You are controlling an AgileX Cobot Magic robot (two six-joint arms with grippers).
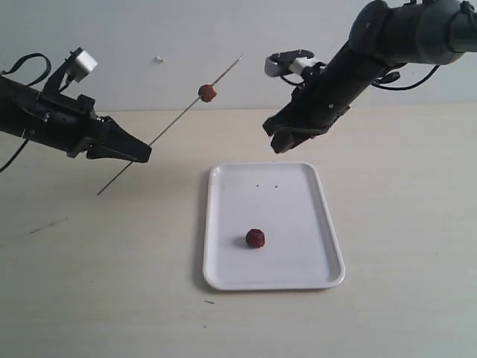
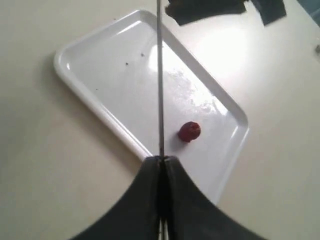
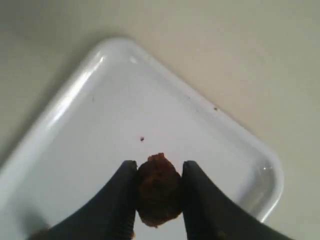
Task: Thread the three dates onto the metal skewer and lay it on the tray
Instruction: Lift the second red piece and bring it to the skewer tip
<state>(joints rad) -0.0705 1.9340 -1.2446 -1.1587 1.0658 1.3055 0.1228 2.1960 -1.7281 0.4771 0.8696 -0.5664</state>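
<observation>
My left gripper (image 1: 141,153) is shut on the thin metal skewer (image 1: 175,123), which slants up to the right above the table. One dark red date (image 1: 207,92) is threaded on the skewer near its far tip. The left wrist view shows the skewer (image 2: 160,80) running out from the closed fingertips (image 2: 161,161). My right gripper (image 1: 282,142) hovers above the far edge of the white tray (image 1: 313,186), shut on a second date (image 3: 159,187). A third date (image 1: 255,238) lies on the tray, also seen as a date (image 2: 189,131) from the left wrist.
A pale wooden table (image 1: 89,283) spreads all around the tray. A few dark crumbs (image 1: 258,186) dot the tray's far half. A white wall (image 1: 149,37) rises behind the table.
</observation>
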